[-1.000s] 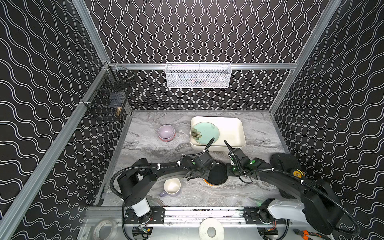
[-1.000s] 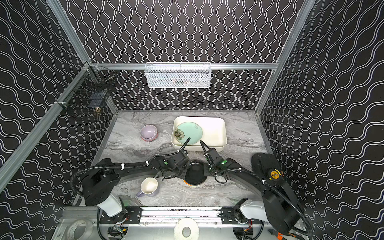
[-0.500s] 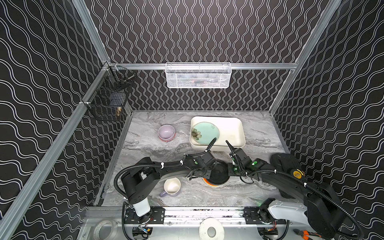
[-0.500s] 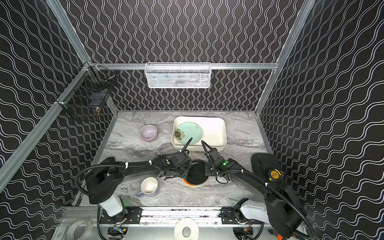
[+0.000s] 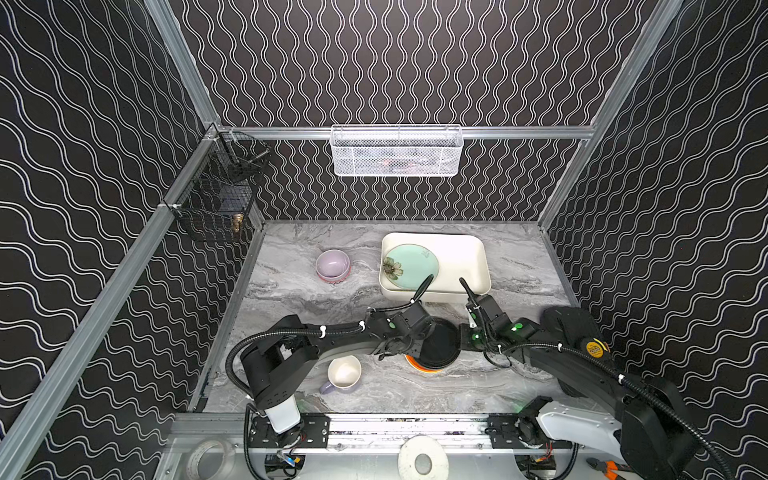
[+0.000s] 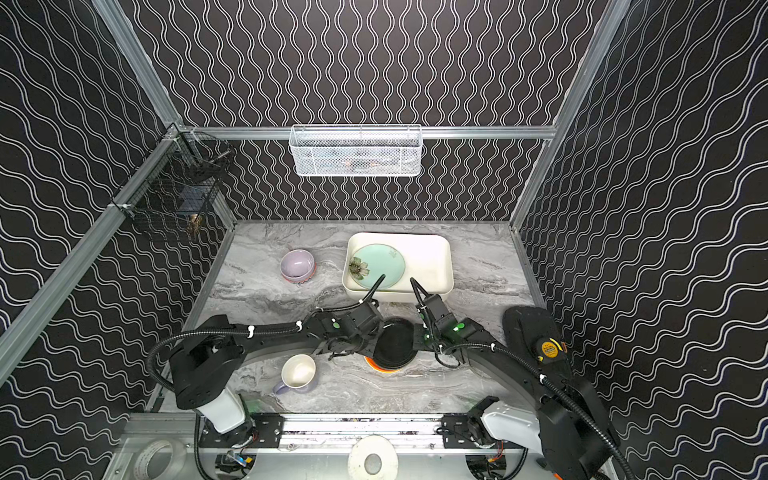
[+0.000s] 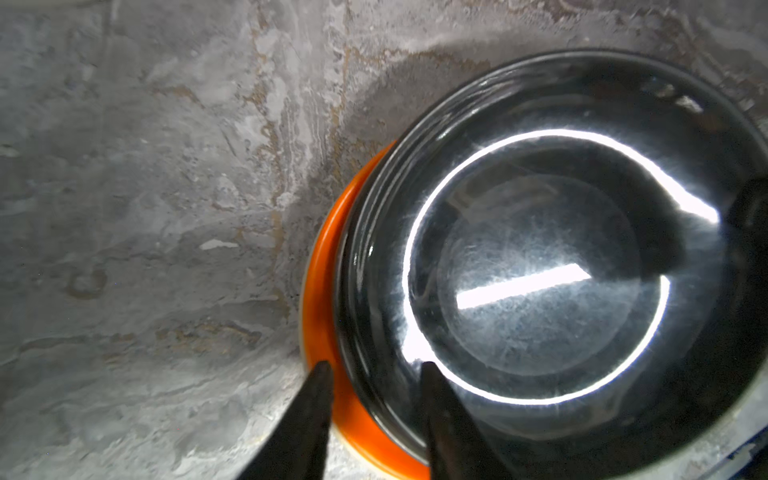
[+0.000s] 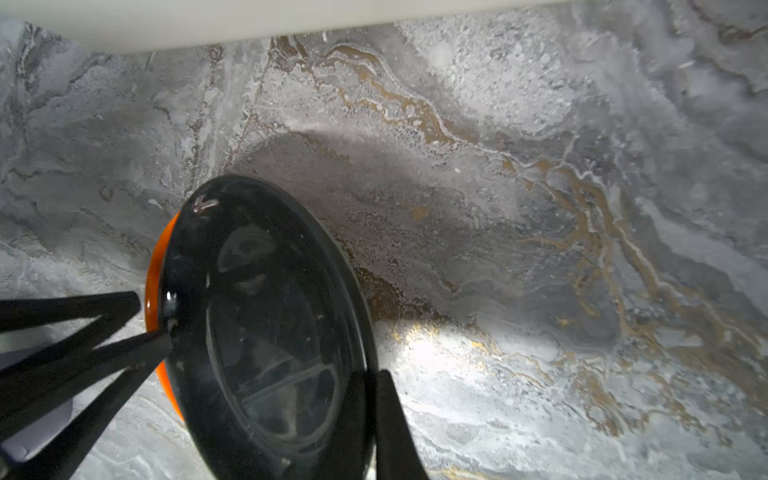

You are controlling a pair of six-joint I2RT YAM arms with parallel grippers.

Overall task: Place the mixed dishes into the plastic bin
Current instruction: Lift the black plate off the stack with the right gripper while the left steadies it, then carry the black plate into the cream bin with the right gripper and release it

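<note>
Black plate, right claw pinching rim

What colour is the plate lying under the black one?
Orange plate, rim showing beneath the black plate; clearest in the left wrist view.

Grey marble counter bare btwn lilac bowl & lavender mug; round black plate blocks front centre. Cream plastic bin: right half free, mint plate fills left.
</note>
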